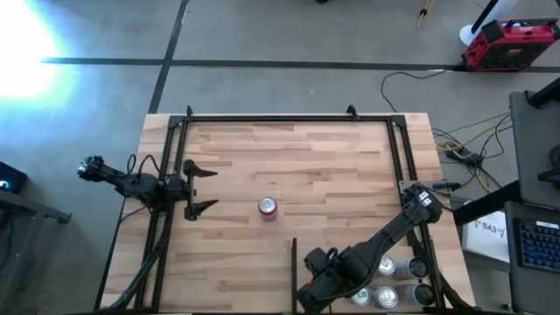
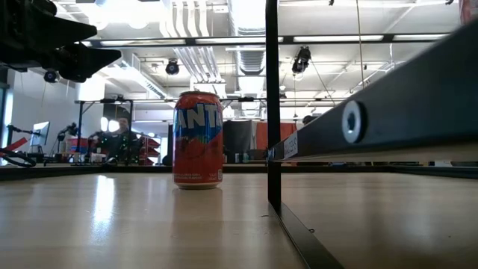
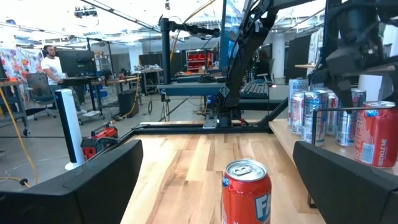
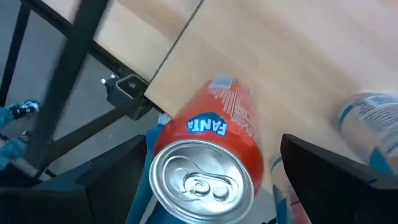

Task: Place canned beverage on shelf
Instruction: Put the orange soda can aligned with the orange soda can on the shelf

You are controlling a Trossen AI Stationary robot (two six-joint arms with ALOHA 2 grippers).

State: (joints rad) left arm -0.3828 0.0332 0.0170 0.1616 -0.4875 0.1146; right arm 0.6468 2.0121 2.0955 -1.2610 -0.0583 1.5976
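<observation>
Can (image 1: 268, 206) one sits on shelf (image 1: 332, 166) — second pick underway.
Right gripper (image 4: 211, 180) straddles Fanta can (image 4: 211, 155), jaws unclenched — needs closing; left gripper (image 1: 206, 187) spread.

Two matte black robot arms with chunky jointed segments. Thin black cables loop along the left arm (image 1: 131, 184). The right arm (image 1: 385, 241) carries a pale label. Each gripper has two flat, dark fingers.

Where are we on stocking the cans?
Done: one red can stands upright mid-shelf. In hand: the right gripper hangs open around another red Fanta can at the supply cluster. The left gripper waits open. Left: grip, carry, place.
</observation>
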